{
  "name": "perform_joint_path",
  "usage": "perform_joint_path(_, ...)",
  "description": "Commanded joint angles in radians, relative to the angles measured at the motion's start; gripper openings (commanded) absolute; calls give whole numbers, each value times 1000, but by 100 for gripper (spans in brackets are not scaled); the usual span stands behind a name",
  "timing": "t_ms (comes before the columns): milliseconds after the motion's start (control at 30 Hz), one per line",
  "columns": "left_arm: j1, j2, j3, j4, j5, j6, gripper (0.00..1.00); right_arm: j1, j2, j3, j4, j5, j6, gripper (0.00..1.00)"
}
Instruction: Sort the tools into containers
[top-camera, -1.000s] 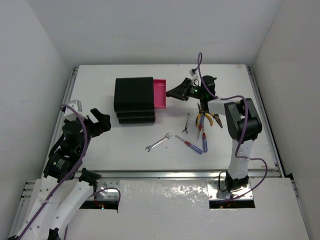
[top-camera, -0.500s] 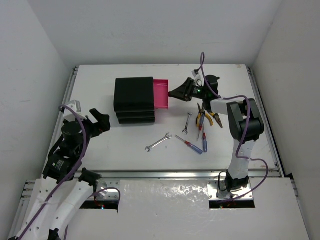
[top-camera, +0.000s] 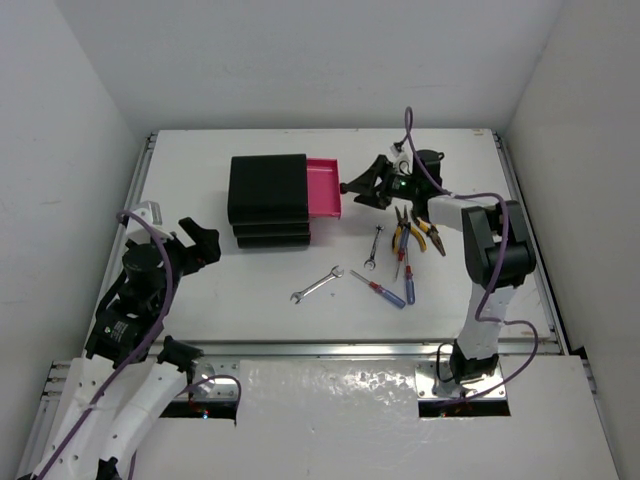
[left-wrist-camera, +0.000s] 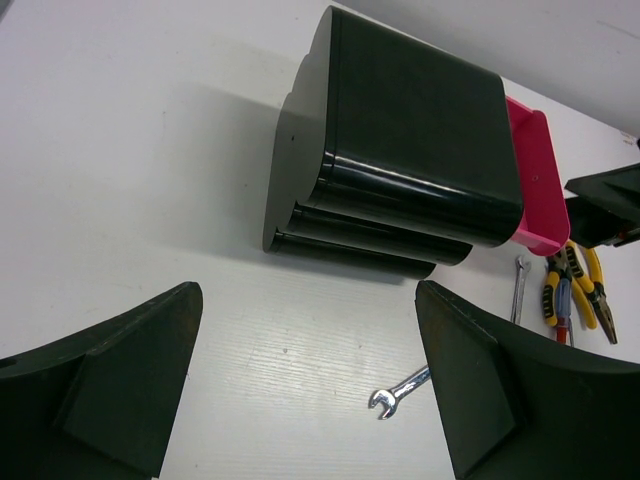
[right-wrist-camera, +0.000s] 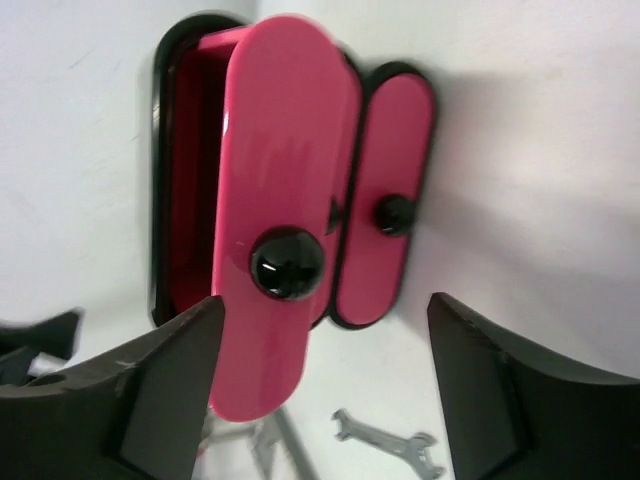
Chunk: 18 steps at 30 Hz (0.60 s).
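Between the parted right jaws sits the drawer knob (right-wrist-camera: 287, 263), untouched.

A white table (top-camera: 250, 290) sits inside plain white walls (top-camera: 300, 60), edged by a metal rail (top-camera: 330, 349).

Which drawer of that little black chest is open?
The top drawer: it sticks out toward the right gripper with its pink inside showing. The lower drawers sit shut in the chest.

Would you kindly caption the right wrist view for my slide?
Open right gripper facing the black knob of the pulled-out pink drawer, a wrench below.
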Motion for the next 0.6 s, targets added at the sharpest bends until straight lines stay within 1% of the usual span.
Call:
perform_joint_path(0,-1,-10,20,44,-3,4,86,-7,-127,-17,-146,162,-106,80)
perform_joint_path(67,-1,-13,20,45,-5,2,86,-5,-204,-51,-223,284,-141,86)
perform_joint_path(100,-1,-16,20,44,-3,2,86,-7,-222,-89,-223,315,-155,86)
perform_joint_path(133,-1,-18,20,45,-5,4,86,-5,-253,-106,-243,365,-172,86)
perform_joint_path(267,-1,-18,18,47,0,5,86,1,-296,-116,-330,440,-221,83)
perform_joint_path(300,-2,-18,20,48,0,5,86,20,-302,-108,-399,471,-259,78)
perform_joint_path(333,-2,-18,18,47,0,5,86,36,-305,-99,-448,556,-281,74)
perform_joint_path(367,-1,-18,18,47,0,5,86,54,-314,-88,-488,607,-302,70)
perform_joint_path(400,-1,-19,20,47,0,5,86,92,-322,-88,-551,664,-331,61)
perform_joint_path(433,-2,-19,18,48,1,5,86,108,-333,-96,-564,762,-335,57)
perform_joint_path(500,-2,-19,18,48,1,5,86,134,-376,-156,-558,818,-330,48)
perform_joint_path(567,-2,-18,18,50,4,5,86,160,-414,-201,-556,896,-322,47)
